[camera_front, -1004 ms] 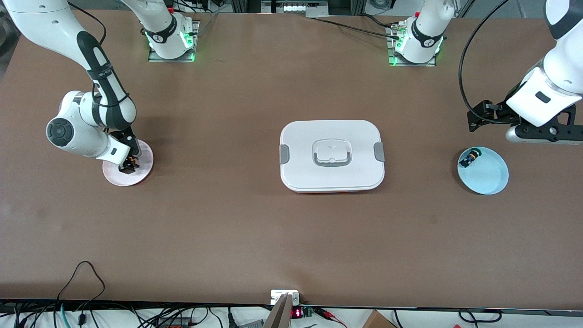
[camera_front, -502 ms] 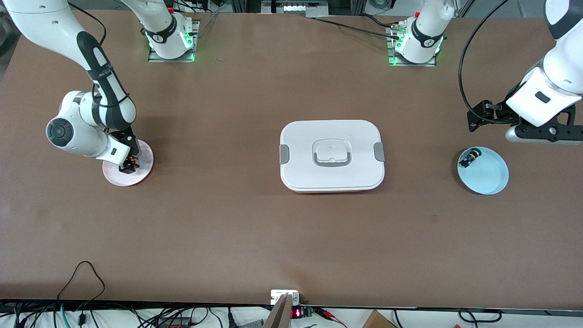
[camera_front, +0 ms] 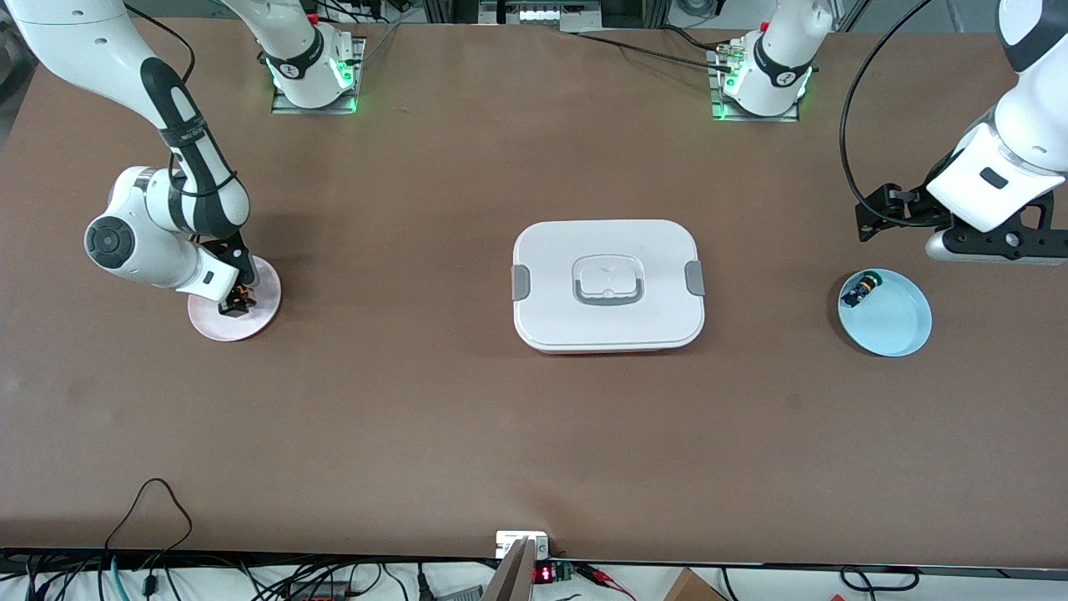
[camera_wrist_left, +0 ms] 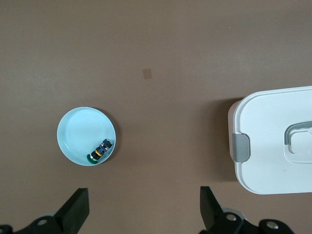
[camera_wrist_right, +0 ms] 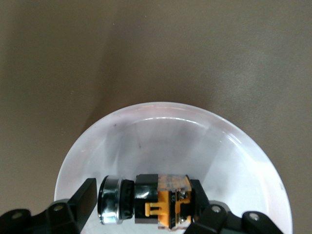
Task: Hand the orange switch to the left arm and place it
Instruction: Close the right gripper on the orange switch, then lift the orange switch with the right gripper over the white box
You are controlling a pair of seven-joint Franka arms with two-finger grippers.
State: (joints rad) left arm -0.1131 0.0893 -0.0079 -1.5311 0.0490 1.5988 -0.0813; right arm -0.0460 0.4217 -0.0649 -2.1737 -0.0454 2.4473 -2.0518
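Pale pink, the plate (camera_front: 250, 321) sat toward the right arm's end of the table, and the orange switch (camera_wrist_right: 163, 203) lay on it. The right gripper (camera_wrist_right: 146, 207) was down in that plate with a finger (camera_wrist_right: 83, 202) on either side of the switch, though I could not tell whether they were pinching it. The white box (camera_front: 608, 285) stood at mid-table, lid on, well apart from both plates. Near the left arm's end a light blue plate (camera_front: 897, 321) held a small black part (camera_front: 860, 289) (blue, yellow and green bits). Above the table beside it hung the waiting left gripper (camera_wrist_left: 144, 209), fingers spread wide.
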